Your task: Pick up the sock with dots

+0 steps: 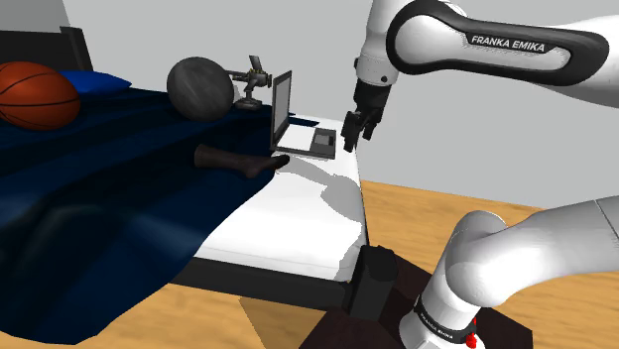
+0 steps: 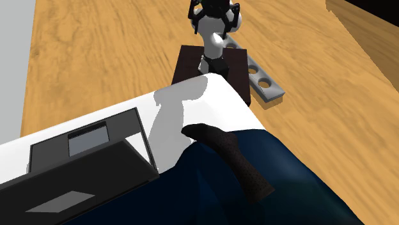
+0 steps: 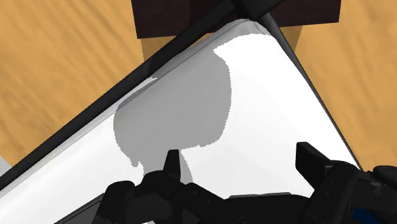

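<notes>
On the bed [image 1: 298, 213], the dark dotted sock [image 1: 238, 161] lies at the edge of the blue blanket [image 1: 99, 218], probably light and limp, best pinched mid-length by the hand [image 1: 355, 134], now open.

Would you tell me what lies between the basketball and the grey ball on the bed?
A blue pillow, lying on the dark blue blanket, as the shoulder view shows.

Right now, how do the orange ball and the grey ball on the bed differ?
The orange ball has dark seams like a basketball; the grey ball is plain. The orange ball lies by the blue pillow at the shoulder view's left edge; the grey ball sits beside the figurine, nearer the dark sock. Both are round and rest on the dark blue blanket.
</notes>
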Robot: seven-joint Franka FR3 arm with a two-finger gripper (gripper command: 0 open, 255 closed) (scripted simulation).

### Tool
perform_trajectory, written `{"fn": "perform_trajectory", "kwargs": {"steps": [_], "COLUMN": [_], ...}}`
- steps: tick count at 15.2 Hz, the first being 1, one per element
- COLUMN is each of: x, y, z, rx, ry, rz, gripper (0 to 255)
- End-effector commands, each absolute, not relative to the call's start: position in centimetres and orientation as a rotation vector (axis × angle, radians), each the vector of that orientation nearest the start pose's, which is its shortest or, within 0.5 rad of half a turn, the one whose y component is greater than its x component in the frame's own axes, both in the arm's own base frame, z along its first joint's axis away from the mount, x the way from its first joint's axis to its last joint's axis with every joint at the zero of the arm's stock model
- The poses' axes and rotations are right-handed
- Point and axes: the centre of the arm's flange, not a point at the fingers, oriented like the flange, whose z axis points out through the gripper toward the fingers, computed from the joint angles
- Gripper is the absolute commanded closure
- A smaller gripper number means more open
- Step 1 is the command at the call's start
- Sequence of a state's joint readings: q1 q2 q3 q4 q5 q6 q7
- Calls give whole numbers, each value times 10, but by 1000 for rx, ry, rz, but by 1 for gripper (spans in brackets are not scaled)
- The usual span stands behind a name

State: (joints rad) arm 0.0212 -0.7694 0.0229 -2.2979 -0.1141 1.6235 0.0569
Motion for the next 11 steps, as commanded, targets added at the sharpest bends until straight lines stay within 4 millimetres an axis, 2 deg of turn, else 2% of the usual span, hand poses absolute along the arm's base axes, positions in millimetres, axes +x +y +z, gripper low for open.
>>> {"fn": "perform_trajectory", "kwargs": {"steps": [1, 11], "x": [317, 452], "y": [5, 6], "z": [619, 584], "rx": [-3263, -3191], "ry": [29, -220], "rz": [-165, -65], "gripper": [0, 0]}}
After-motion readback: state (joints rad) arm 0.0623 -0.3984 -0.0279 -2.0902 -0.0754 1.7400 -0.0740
